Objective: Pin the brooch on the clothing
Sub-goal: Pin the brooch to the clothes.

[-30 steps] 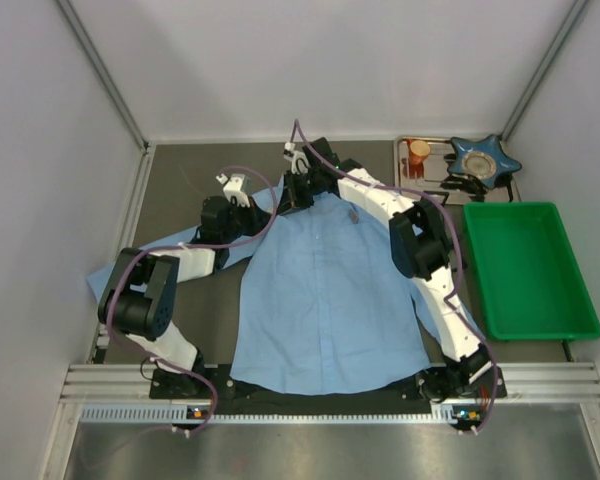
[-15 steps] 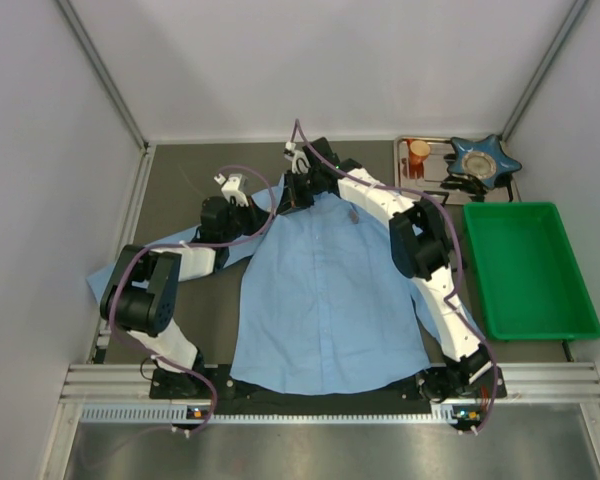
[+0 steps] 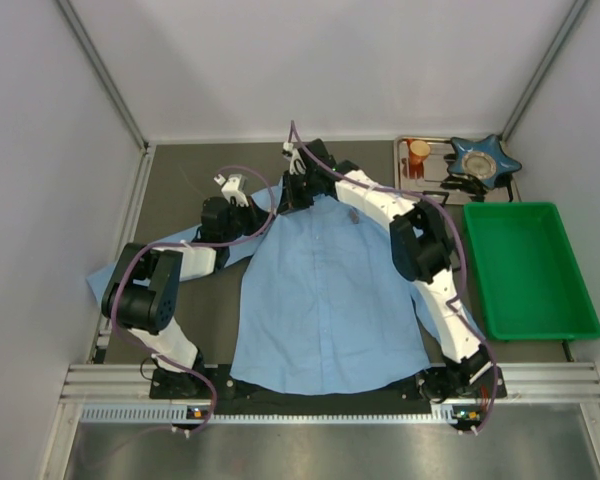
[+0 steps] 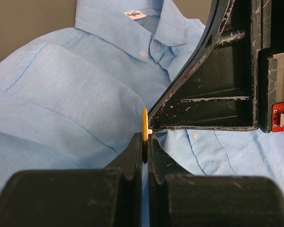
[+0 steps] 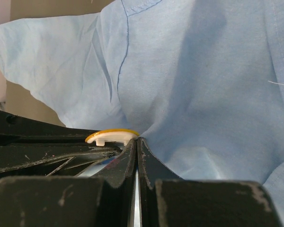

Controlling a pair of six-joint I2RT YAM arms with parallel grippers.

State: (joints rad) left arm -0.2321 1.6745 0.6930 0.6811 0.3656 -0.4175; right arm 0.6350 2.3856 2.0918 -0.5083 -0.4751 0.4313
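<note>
Dark table [image 3: 180, 180] under light blue fabric shirt [image 3: 325, 290]; at 12 o'clock, left tool [image 4: 145, 139] clamped on round yellow brooch [image 4: 144, 124], right tool [image 5: 137, 142] closed.

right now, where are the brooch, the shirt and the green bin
brooch [image 4: 144, 124], left wrist view, its yellow edge
shirt [image 3: 325, 300], top view, front panel
bin [image 3: 530, 270], top view, bare floor

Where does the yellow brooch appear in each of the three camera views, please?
Top external: the brooch cannot be made out.
Left wrist: brooch at centre, seen edge-on.
Right wrist: brooch left of centre, lower half, lying flat.
Shared landmark: the blue shirt.
</note>
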